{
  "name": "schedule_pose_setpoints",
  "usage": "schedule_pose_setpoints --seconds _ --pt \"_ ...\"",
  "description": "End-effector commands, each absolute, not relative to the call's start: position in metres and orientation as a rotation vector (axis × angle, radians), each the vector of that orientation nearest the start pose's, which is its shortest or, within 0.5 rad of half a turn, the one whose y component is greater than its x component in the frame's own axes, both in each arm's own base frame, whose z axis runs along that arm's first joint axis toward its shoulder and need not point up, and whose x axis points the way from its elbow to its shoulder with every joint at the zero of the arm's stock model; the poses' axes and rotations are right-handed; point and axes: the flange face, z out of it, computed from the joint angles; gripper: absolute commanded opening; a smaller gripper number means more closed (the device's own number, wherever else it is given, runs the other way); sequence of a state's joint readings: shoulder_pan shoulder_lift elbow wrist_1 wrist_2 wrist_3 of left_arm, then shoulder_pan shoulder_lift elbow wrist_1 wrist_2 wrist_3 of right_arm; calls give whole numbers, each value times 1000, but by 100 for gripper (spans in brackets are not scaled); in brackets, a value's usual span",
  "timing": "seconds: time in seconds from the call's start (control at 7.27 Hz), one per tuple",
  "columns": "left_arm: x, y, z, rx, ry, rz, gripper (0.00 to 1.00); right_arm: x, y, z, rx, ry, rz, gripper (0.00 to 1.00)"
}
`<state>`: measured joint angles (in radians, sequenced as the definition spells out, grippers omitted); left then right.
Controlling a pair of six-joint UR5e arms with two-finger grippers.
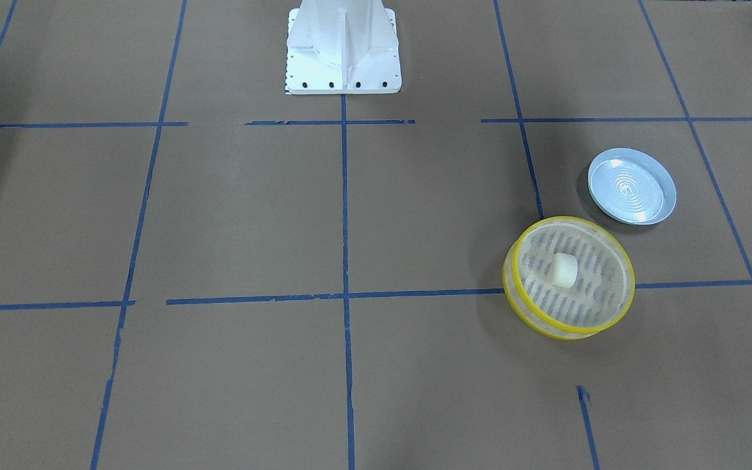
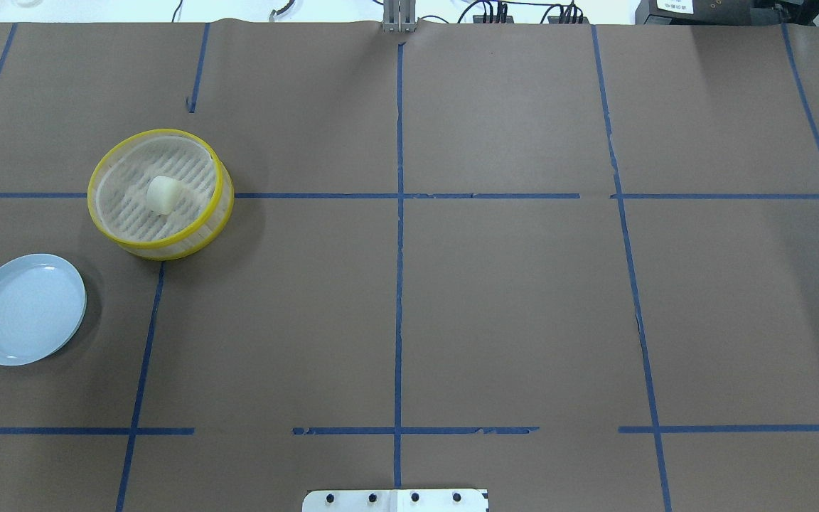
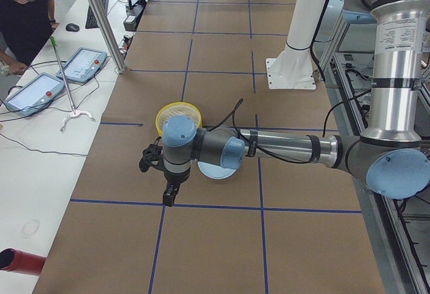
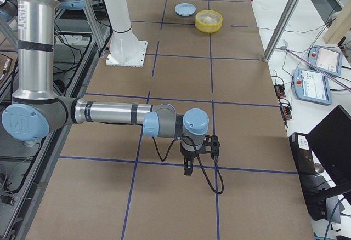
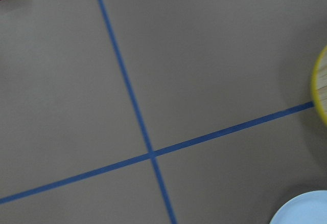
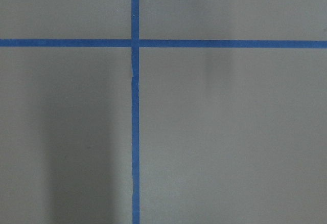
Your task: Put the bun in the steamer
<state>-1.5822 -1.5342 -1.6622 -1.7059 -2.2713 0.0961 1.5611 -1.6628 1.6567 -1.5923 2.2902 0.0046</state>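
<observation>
The cream-white bun (image 1: pixel 564 269) lies inside the yellow-rimmed steamer (image 1: pixel 508 281), near the middle of its slatted floor. Both also show in the overhead view, the bun (image 2: pixel 163 195) in the steamer (image 2: pixel 168 250) at the table's left. The steamer's yellow rim shows at the right edge of the left wrist view (image 5: pixel 319 91). My left gripper (image 3: pixel 170 193) hangs above the table on the near side of the steamer (image 3: pixel 179 114). My right gripper (image 4: pixel 188 169) hangs far from it at the table's other end. Both show only in side views, and both are open.
An empty pale blue plate (image 1: pixel 630 186) sits beside the steamer, also seen in the overhead view (image 2: pixel 25 309). The white robot base (image 1: pixel 343 46) stands at the table's edge. Blue tape lines cross the brown paper. An operator (image 3: pixel 27 12) and tablets (image 3: pixel 82 64) are at the side table.
</observation>
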Motion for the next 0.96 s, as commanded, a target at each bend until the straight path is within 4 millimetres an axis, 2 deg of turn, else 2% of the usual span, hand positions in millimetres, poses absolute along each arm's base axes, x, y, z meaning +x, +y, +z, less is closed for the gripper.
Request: schedule_pose_setpoints --seconds 0.0,0.14,0.41,0.55,0.83 --pt "-74 -469 642 171 748 120 100 64 -451 666 -31 -719 6 100" --pt "-74 -452 658 138 752 106 100 63 -451 666 -32 -719 4 100" --pt "-73 -446 670 65 763 71 100 64 -451 666 -31 -719 6 100" --pt "-69 -446 666 15 803 -29 100 63 -451 666 -32 -719 4 100" --pt "-69 -446 665 11 805 -39 100 63 -451 666 -32 -719 4 100"
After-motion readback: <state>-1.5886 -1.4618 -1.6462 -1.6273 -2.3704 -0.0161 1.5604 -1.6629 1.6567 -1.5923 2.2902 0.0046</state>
